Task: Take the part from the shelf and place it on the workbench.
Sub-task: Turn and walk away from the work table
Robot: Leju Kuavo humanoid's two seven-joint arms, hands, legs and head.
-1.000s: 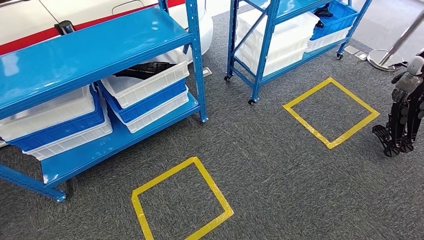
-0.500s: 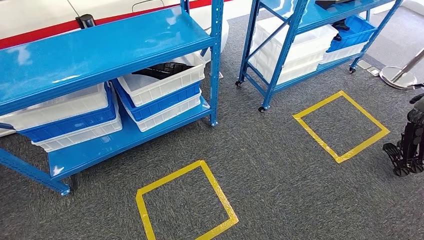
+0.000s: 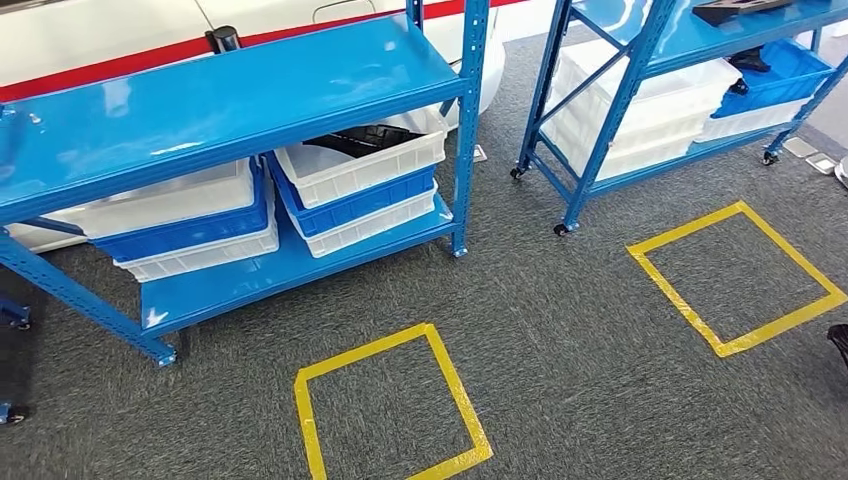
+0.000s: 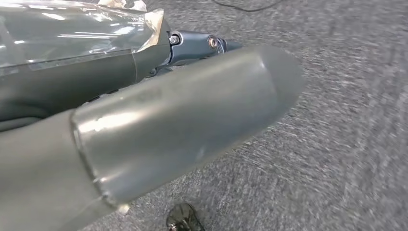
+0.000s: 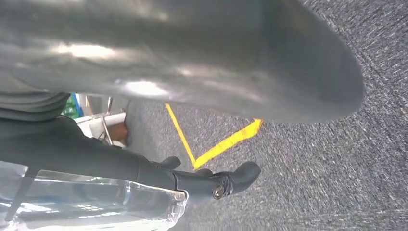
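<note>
A dark part (image 3: 372, 139) lies in the top white bin (image 3: 362, 158) on the lower level of the left blue shelf (image 3: 240, 85); another dark piece (image 3: 738, 9) sits on the right shelf (image 3: 690, 35) at the far right. No workbench is visible, so the part is not set down there, and both carrying and placing seem left. The left hand (image 4: 144, 120) and right hand (image 5: 192, 62) hang over grey carpet, holding nothing visible; I cannot tell how far their fingers are spread.
</note>
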